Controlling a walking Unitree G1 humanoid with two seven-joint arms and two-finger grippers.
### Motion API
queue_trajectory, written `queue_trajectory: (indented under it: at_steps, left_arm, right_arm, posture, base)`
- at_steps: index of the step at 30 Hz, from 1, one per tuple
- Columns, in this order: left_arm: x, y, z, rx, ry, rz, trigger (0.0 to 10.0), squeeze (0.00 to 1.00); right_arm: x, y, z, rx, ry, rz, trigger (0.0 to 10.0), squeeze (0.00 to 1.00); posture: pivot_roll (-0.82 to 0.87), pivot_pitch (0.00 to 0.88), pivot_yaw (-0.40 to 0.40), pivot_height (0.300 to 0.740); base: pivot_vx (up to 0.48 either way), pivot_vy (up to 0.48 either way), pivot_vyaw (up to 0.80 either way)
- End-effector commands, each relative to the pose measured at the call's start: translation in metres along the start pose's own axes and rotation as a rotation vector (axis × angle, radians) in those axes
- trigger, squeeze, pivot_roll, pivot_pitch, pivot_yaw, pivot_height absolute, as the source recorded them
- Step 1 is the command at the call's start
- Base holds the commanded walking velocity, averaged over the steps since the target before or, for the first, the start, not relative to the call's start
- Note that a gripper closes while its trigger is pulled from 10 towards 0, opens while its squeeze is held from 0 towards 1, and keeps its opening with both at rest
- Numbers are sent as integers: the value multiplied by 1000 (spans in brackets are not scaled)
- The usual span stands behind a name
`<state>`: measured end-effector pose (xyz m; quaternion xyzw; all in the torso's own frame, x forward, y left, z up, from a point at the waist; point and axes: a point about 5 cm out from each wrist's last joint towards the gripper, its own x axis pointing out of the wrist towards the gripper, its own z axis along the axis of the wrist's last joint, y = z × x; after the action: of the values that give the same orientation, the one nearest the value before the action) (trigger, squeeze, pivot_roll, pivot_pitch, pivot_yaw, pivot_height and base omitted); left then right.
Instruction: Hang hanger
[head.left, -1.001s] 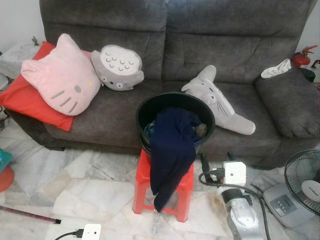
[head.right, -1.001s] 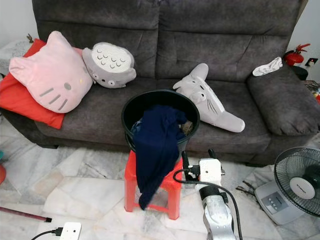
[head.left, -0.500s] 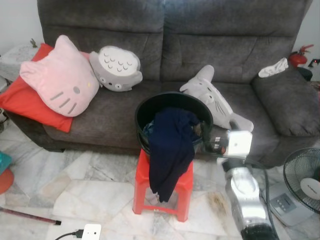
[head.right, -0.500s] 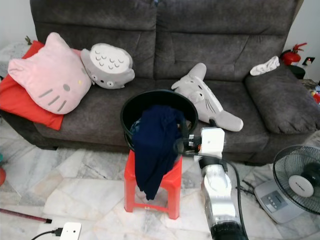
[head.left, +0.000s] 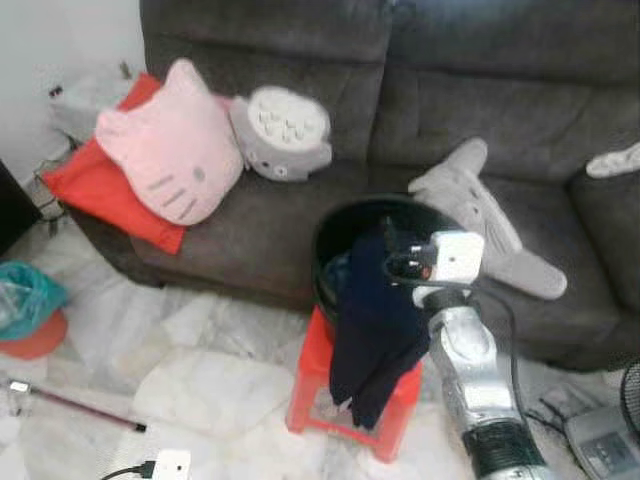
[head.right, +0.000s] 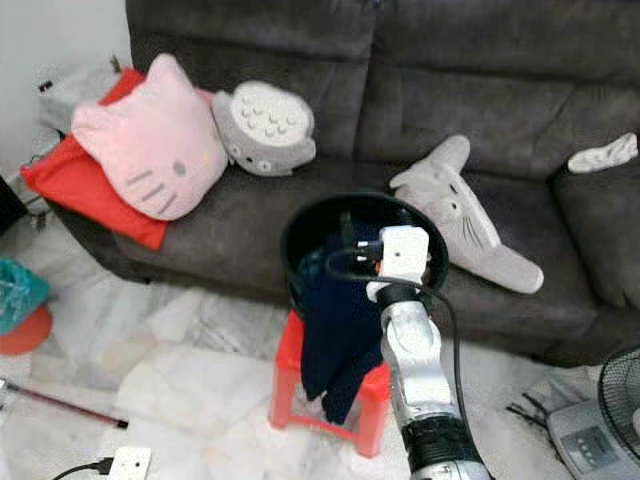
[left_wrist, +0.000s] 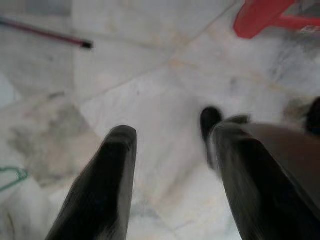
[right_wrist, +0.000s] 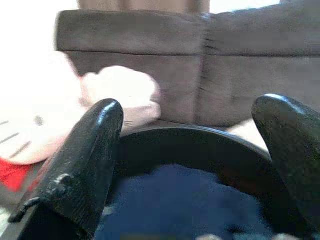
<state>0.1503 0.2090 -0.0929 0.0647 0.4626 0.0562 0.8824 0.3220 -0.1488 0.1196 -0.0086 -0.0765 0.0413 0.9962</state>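
**Hanger not yet found: right claw reaches into the bucket**

The hanger cannot be made out; it may lie under the clothes. Nearest, the left claw (left_wrist: 167, 165) hangs idle over the marble floor (left_wrist: 150, 100), fingers spread. On the red stool (head.left: 318, 365) stands the black bucket (head.right: 300, 225), a navy garment (head.left: 375, 320) draped over its rim. The right claw (right_wrist: 192, 165) hovers above it, spread wide and holding nothing. Judged step: reaching in. Next it should descend, find the hanger and pinch it. Behind stands the grey sofa (head.right: 520, 60).

Soft navy cloth garment (head.left: 375, 320) drapes over a glossy black plastic bucket (head.right: 300, 225) on a red plastic stool (head.left: 305, 385); polished marble floor (head.left: 220, 370).
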Motion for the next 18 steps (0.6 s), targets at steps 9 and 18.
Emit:
queue_trajectory:
  at_steps: [9,18]
  left_arm:
    - [-1,-5,-6,15,25,-14,10000,0]
    - [-1,-5,-6,8,29,-20,10000,0]
  right_arm:
    - [-5,-10,-12,70,77,-78,10000,0]
    - [-6,-12,-15,37,112,-77,10000,0]
  posture:
    - [-57,58,-13,740]
    - [-62,57,-12,740]
  base:
    - [118,0,0]
    - [0,0,0]
